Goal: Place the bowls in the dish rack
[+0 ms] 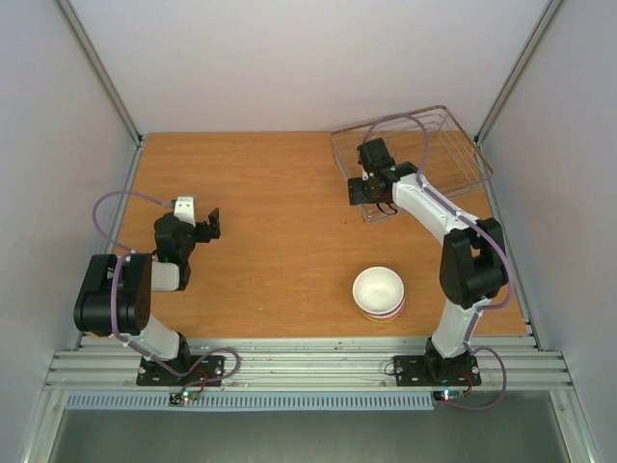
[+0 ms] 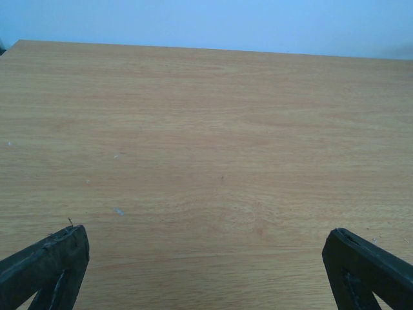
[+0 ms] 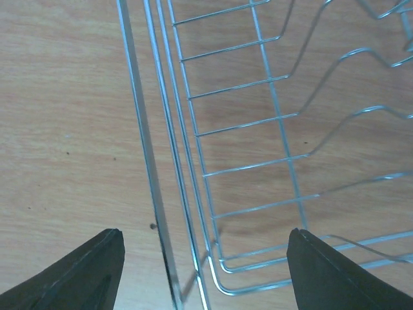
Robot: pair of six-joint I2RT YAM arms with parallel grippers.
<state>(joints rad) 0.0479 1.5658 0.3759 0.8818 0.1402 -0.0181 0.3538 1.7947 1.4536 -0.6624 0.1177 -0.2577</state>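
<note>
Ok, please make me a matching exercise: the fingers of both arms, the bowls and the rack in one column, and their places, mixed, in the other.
Things:
1. Left fingers
2. Right fingers
3. Stack of bowls
4. Dish rack

Places:
A. far right corner of the table
B. apart, one outside the rack's rim, one over its inside
C. apart, over bare wood on the left side
D. near right part of the table, white bowl on top

Pairs: 1-C, 2-B, 3-D, 4-A
</note>
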